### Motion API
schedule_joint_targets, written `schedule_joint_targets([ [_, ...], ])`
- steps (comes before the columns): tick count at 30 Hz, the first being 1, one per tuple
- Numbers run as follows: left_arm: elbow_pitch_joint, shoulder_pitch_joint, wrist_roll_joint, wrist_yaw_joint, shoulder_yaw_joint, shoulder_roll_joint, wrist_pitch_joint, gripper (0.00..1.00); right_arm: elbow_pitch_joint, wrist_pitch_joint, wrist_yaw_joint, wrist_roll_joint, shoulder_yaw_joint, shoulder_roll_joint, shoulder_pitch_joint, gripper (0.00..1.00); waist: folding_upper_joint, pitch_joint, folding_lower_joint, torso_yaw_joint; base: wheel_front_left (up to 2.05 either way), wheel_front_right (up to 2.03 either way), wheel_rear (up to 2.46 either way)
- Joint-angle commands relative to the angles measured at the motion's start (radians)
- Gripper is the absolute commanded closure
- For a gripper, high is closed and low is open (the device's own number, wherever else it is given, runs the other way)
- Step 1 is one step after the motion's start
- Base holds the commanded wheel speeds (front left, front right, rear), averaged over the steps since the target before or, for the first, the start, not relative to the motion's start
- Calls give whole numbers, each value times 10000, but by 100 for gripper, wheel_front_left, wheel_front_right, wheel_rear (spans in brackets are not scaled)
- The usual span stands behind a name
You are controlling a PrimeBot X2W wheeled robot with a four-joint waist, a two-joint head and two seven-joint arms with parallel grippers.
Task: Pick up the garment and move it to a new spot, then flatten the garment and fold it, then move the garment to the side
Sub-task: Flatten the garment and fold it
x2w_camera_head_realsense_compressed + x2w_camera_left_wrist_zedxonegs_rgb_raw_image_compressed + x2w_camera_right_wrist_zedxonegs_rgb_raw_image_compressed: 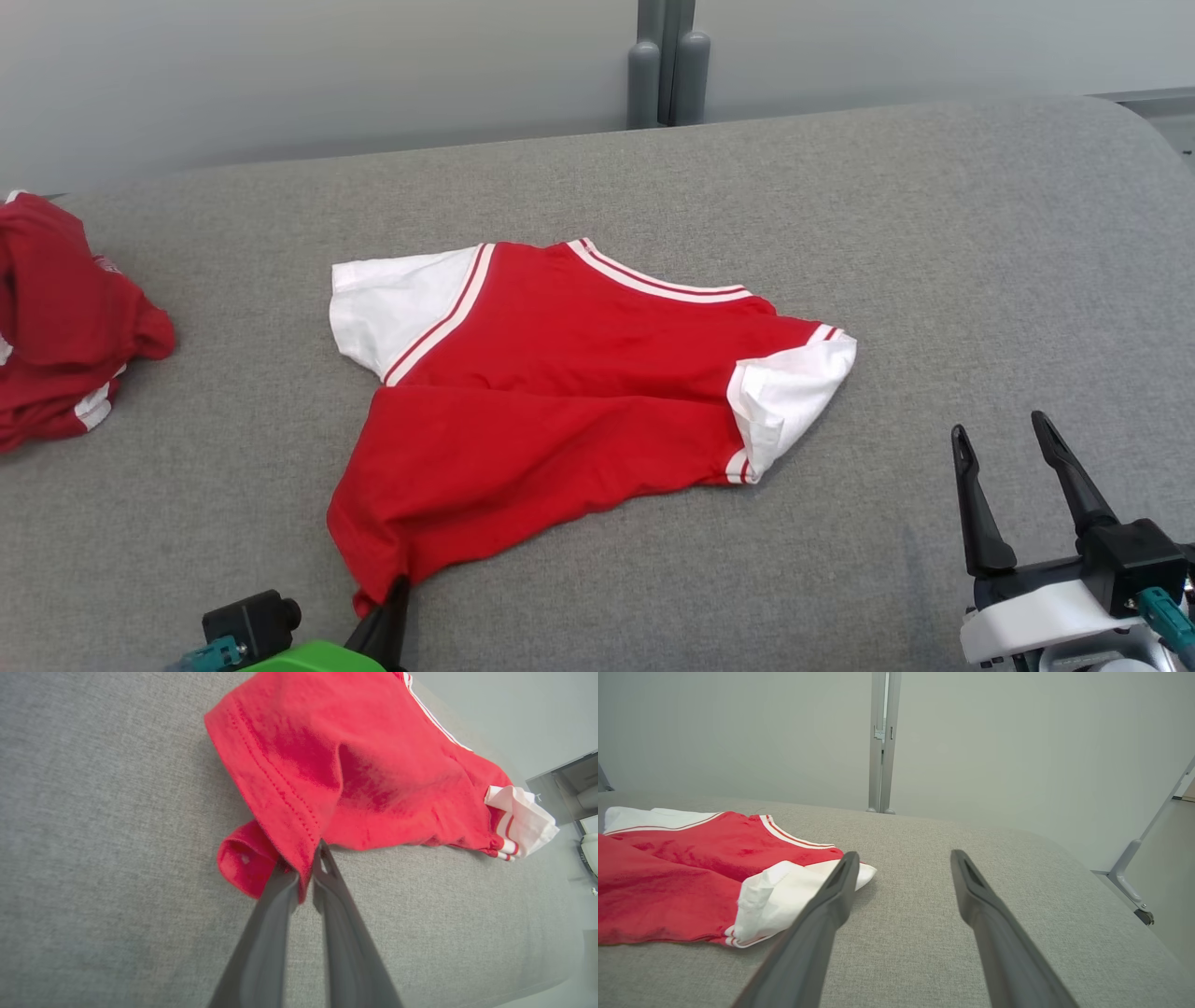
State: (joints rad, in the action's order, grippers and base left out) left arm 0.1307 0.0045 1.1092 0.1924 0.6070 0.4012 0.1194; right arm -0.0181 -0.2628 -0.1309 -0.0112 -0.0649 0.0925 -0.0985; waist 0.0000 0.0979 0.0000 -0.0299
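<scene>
The soft red shirt with white sleeves and striped trim [560, 392] lay spread out in the middle of the big grey cloth table [887, 215]. The left claw [306, 858] was pressed together on the shirt's near bottom corner, pinching the red hem between its two dark fingers. That corner was bunched up a little. The right claw [1001, 427] was spread wide and held nothing. It was off to the right of the shirt, near one white sleeve. A crumpled pile of red cloth [65, 317] sat at the table's left edge, well apart from the shirt.
</scene>
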Motion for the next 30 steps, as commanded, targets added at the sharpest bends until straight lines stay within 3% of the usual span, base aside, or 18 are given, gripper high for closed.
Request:
schedule_joint_targets([
  [1, -60, 67, 43, -73, -84, 182, -69, 100, -27, -33, 3, 32, -18, -13, 0, 0, 0, 84, 0, -76, 0, 0, 0],
  [5, -1066, 506, 754, -218, -306, 676, -719, 100, -4, -33, 3, 66, -59, -82, -40, 0, 0, 183, 0, -170, 0, 0, 0],
  [11, -3358, 1504, 2536, -647, -840, 1914, -2250, 100, -4, -33, 3, 63, -42, -213, 55, 0, 0, 306, 0, -250, 0, 0, 0],
  [12, -3425, 1609, 2541, -461, -1066, 2231, -2256, 85, -2, -33, 3, 73, -1, -235, 123, 0, 0, 335, 0, -298, 0, 0, 0],
  [13, -3434, 1716, 2375, -215, -1229, 2575, -2218, 0, -11, -33, 3, 88, 27, -258, 212, 0, 0, 371, 0, -363, 0, 0, 0],
  [18, -3460, 2187, 1413, 1106, -1475, 3845, -2189, 0, 32, -33, 3, 135, 112, -313, 412, 0, 0, 590, 0, -792, 0, 0, 0],
  [24, -4472, 1896, 239, 2378, -1492, 4593, -2091, 0, 13, -33, 3, 209, -1, -368, 586, 0, 0, 964, 0, -1505, 0, 0, 0],
  [26, -5013, 1274, -114, 2515, -1354, 4193, -1938, 0, 21, -33, 3, 233, -24, -381, 623, 0, 0, 1103, 0, -1689, 0, 0, 0],
  [30, -5397, -490, -628, 2296, -450, 2931, -2260, 0, 54, -33, 3, 321, 110, -403, 796, 0, 0, 1383, 0, -2075, 0, 0, 0],
])
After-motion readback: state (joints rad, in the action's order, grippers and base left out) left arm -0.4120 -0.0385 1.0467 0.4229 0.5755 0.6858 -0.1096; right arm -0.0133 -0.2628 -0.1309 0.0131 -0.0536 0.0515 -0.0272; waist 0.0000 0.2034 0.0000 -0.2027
